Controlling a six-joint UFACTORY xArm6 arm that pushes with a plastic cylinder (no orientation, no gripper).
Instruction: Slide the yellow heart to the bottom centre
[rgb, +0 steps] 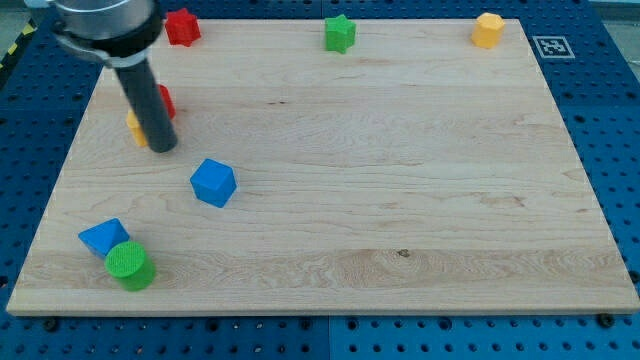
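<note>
A yellow block (134, 127), its shape mostly hidden behind my rod, sits at the view's left, near the top. My tip (164, 149) rests on the board just right of and slightly below it, touching or nearly touching it. A red block (166, 100) peeks out behind the rod just above. A second yellow block (488, 30), roughly hexagonal, stands at the view's top right corner.
A red star (181, 26) is at top left, a green star (340, 33) at top centre. A blue cube-like block (213, 183) lies below right of my tip. A blue triangular block (103, 237) and a green cylinder (130, 265) sit at bottom left.
</note>
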